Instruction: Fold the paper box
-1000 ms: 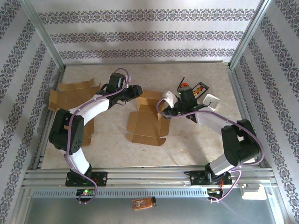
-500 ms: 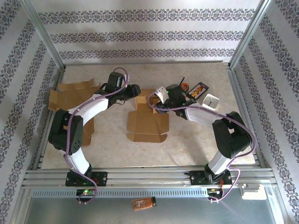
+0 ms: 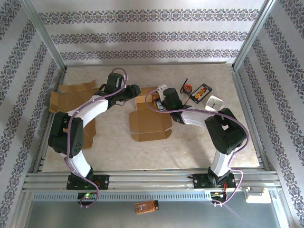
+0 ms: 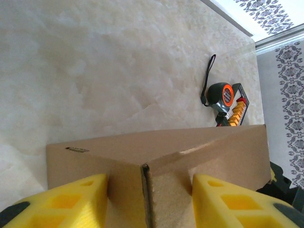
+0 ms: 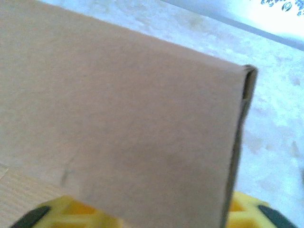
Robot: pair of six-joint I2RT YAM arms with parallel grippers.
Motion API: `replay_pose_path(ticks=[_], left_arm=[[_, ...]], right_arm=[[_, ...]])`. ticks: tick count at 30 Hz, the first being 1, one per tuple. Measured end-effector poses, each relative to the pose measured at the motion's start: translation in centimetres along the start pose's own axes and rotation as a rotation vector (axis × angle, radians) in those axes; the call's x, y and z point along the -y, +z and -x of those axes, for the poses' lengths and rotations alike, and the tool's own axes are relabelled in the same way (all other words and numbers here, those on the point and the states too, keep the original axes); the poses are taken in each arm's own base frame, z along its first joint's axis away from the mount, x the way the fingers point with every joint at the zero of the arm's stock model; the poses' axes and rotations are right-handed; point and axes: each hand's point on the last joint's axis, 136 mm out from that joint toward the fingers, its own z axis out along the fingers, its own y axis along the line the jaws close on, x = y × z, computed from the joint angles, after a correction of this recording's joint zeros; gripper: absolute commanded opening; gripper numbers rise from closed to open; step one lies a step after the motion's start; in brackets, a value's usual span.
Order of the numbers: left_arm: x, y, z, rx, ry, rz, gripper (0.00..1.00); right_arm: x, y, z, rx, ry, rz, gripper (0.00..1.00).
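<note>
Cardboard box (image 5: pixel 118 109) wall screens the right hand (image 5: pixel 156 213); grip unclear.

**2 arms, top view:** left arm (image 3: pixel 92 108) at lower left, right arm (image 3: pixel 219 164) at lower right. Each has white tubular links, bulky black joint housings and a black base (image 3: pixel 85 181). 1 purple cable (image 3: pixel 70 142) loops along each arm. A green light glows below the left base.

**Wrist views, bottom edge:** left gripper (image 4: pixel 149 192) and right gripper (image 5: pixel 156 216). The fingers (image 4: pixel 71 202) are yellow moulded plastic with recessed pockets and black parts at the outer corners.
</note>
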Motion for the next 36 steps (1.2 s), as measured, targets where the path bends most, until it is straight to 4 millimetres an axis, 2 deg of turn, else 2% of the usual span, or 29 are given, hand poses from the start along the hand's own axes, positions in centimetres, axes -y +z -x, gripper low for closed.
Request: replay_pose_path(ticks=[5,10,12,14,18,24,26,28,29,30,32,36], left_arm=[[0.3,-0.9,-0.8,-0.016,-0.026,-0.022,0.63],[0.7,-1.7,-1.0,-0.015,-0.031,-0.034,0.65],[0.5,-1.6,-1.4,-0.023,-0.042,-0.035,0.65],[0.1,-1.5,-1.8,-0.030,-0.057,-0.036,0.65],[0.2,-1.4,-1.9,-0.035,-0.078,-0.059,0.65],[0.2,-1.4,-1.8,-0.034,-0.081,-0.060,0.65],[0.2,-1.5,-1.7,-0.030,-0.080,-0.061,0.65],[0.2,-1.5,-1.6,-0.028,-0.081,-0.061,0.65],[0.2,-1.5,-1.6,-0.027,-0.081,-0.062,0.65],[0.2,-1.5,-1.6,-0.026,-0.081,-0.062,0.65],[0.2,-1.5,-1.6,-0.026,-0.083,-0.063,0.65],[0.1,-1.7,-1.7,-0.021,-0.086,-0.061,0.65]], right_arm=[[0.1,0.4,0.2,0.025,0.071,-0.007,0.13],[0.3,0.7,0.3,0.041,0.120,-0.020,0.06],[0.2,0.9,0.4,0.049,0.146,-0.025,0.09],[0.2,1.1,0.4,0.060,0.175,-0.031,0.23],[-0.1,2.1,0.3,0.073,0.229,-0.032,0.25],[0.2,3.6,0.6,0.109,0.306,-0.050,0.04],[0.1,3.7,0.7,0.121,0.311,-0.048,0.02],[0.1,3.7,0.7,0.124,0.313,-0.049,0.07],[0.1,3.7,0.7,0.125,0.314,-0.053,0.18],[0.2,3.8,0.7,0.128,0.319,-0.058,0.25],[0.0,4.1,0.6,0.133,0.338,-0.054,0.28],[-0.2,5.4,0.8,0.153,0.376,-0.054,0.08]])
